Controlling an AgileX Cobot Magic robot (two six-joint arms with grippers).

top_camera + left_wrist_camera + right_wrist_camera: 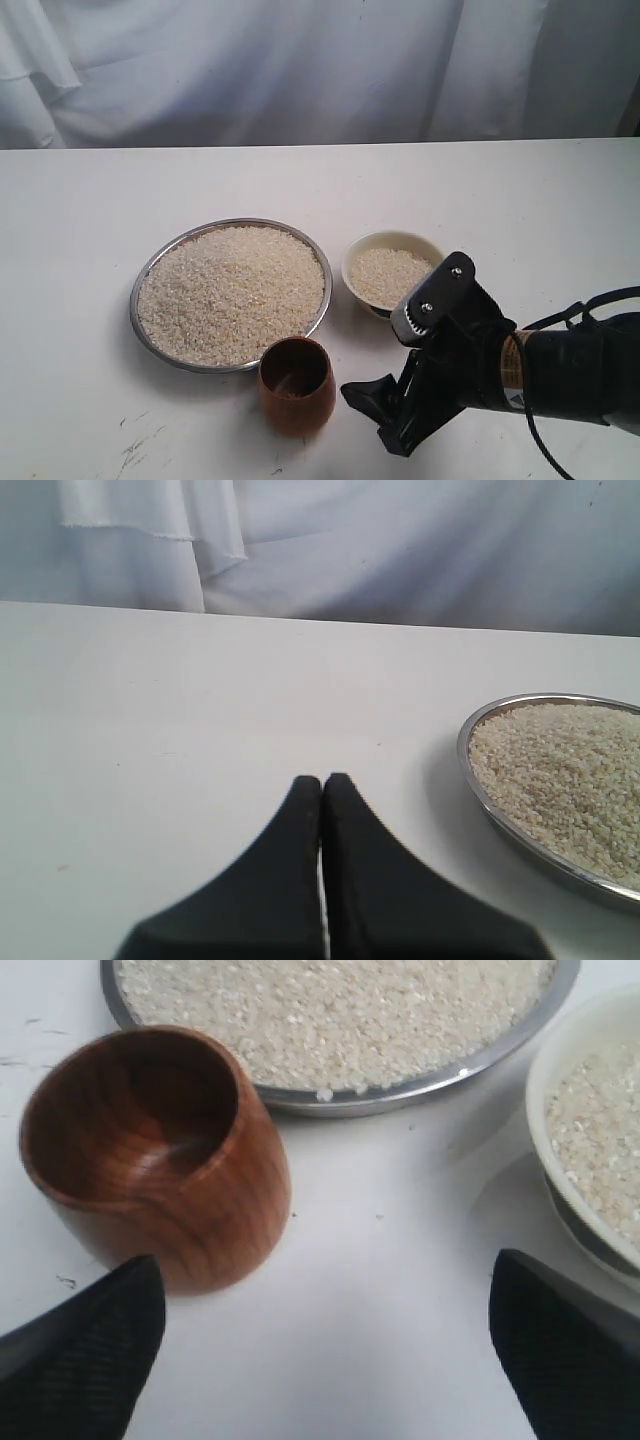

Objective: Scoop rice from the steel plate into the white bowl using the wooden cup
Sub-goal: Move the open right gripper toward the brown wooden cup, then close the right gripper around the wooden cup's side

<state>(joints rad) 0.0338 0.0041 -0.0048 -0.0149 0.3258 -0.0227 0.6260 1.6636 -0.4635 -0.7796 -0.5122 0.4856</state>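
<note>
Right pincer [325, 1260] agape over bare table [400, 1180], wooden cup [150, 1150] alongside

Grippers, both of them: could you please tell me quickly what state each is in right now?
Left gripper: shut, holding nothing.
Right gripper: open, empty, near the wooden cup.

The left gripper [322, 780] is hanging over the white table [180, 710] with its two black jaws pressed together. The tips are not touching the surface. Near it, the steel plate [466, 755] is sitting heaped with rice [570, 770], partly cut off by the frame. A white cloth [400, 550] is draping behind the table.
</note>
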